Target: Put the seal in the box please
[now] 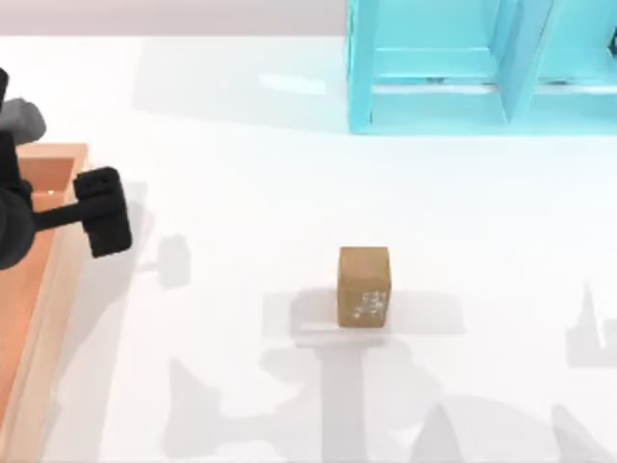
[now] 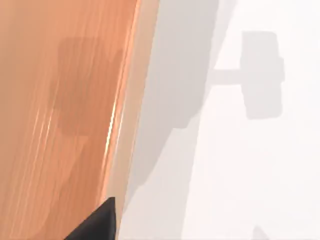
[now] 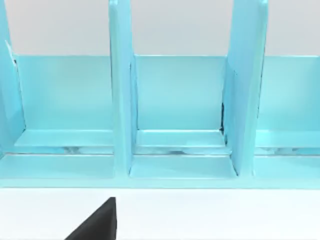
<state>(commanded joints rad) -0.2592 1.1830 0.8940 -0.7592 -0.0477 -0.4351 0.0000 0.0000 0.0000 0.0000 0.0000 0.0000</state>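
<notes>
The seal (image 1: 364, 287), a small tan-brown block with whitish marks on its near face, stands upright on the white table a little right of the middle. The box (image 1: 60, 253), a shallow wooden tray with an orange-brown floor and a pale rim, lies along the left edge; the left wrist view looks down on its rim (image 2: 135, 100). My left gripper (image 1: 104, 214) hovers over the box's right rim, far left of the seal, open and holding nothing. One dark fingertip (image 3: 97, 222) of my right gripper faces the shelf, and nothing is in that grip.
A turquoise shelf unit (image 1: 482, 68) with upright dividers stands at the back right of the table; the right wrist view looks into its compartments (image 3: 180, 100). White tabletop lies between the seal and the box, crossed by grey arm shadows.
</notes>
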